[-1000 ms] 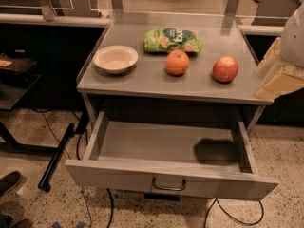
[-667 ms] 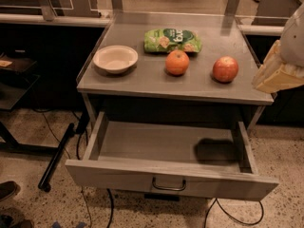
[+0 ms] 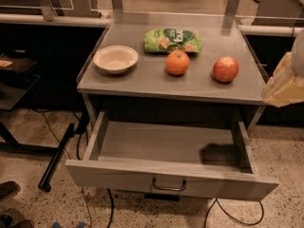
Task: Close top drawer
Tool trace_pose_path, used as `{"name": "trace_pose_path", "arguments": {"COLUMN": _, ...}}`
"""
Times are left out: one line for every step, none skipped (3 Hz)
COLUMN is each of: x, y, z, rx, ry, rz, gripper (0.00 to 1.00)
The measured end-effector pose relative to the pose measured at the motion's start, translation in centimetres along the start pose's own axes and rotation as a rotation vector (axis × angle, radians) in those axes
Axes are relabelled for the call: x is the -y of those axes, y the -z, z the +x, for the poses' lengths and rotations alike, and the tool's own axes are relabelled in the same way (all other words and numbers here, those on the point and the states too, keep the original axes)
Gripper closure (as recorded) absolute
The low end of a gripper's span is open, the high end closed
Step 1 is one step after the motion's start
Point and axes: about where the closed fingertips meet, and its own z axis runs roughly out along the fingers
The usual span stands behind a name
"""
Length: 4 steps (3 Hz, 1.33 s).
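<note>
The top drawer (image 3: 171, 179) is a wide grey drawer under the table top. It stands pulled far out toward me and its tray is empty. Its dark bow handle (image 3: 168, 186) sits at the centre of the front panel. My gripper (image 3: 285, 85) shows as a pale cream shape at the right edge of the camera view. It is level with the table's right front corner, above and to the right of the drawer, and touches nothing. A dark shadow lies in the drawer's right front part.
On the grey table top (image 3: 142, 77) stand a cream bowl (image 3: 115, 58), a green snack bag (image 3: 173, 40), an orange (image 3: 177, 62) and a red apple (image 3: 225, 69). Cables lie on the floor under the drawer. A black bar (image 3: 56, 158) lies at left; a shoe (image 3: 8, 190) shows at lower left.
My gripper has shifted slightly right and down at the frame's edge. The drawer stays open at the same reach. The items on the table have not moved.
</note>
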Motion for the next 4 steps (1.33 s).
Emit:
{"name": "trace_pose_path", "arguments": {"x": -3.0, "y": -1.0, "z": 3.7, "rx": -0.062, "ry": -0.034, "rz": -0.034, "gripper": 1.00}}
{"name": "trace_pose_path", "arguments": {"x": -5.2, "y": -3.3, "z": 7.8, "rx": -0.108, "ry": -0.088, "rz": -0.097, "gripper": 1.00}}
{"name": "trace_pose_path", "arguments": {"x": -5.5, "y": -3.5, "z": 7.9, "rx": -0.106, "ry": -0.091, "rz": -0.102, "gripper": 1.00}}
{"name": "trace_pose_path", "arguments": {"x": -6.5, "y": -4.0, "z": 7.8, "rx": -0.084, "ry": -0.100, "rz": -0.120, "gripper": 1.00}}
